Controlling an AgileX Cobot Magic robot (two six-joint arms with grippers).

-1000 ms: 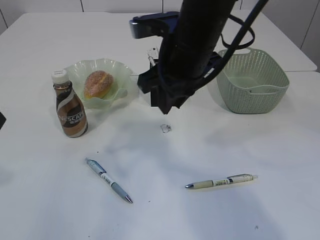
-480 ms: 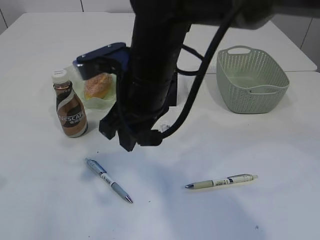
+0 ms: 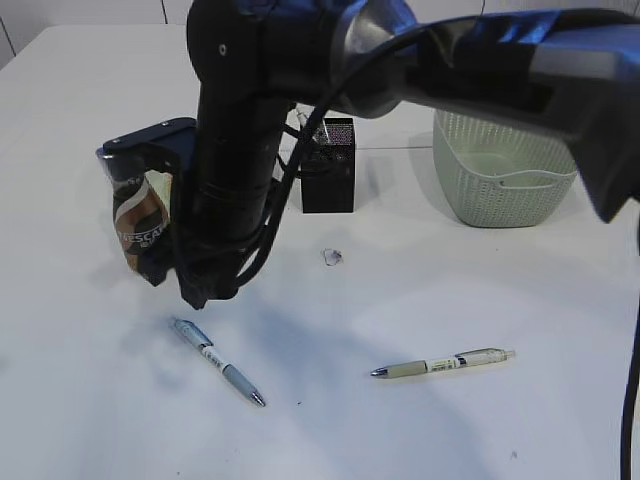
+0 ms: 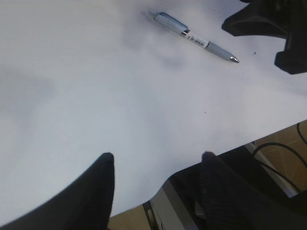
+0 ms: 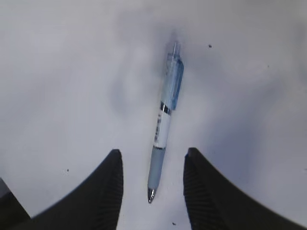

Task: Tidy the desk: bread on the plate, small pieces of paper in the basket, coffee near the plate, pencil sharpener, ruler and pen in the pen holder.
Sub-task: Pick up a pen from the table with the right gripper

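Right gripper (image 5: 151, 179): I see its jaws spread, empty, above the blue pen (image 5: 164, 121).
Left gripper (image 4: 156, 184): agape, nothing held.
Blue pen: flat on table (image 3: 80, 400).
Second pen (image 3: 442, 363): well apart.

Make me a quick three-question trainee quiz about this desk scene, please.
1. True or false: the blue pen lies between the open fingers of the right pincer.
2. How many pens are on the table?
3. Which is nearer the basket: A, the blue pen, or B, the grey pen?

Key: 1 false. 2 two. 3 B.
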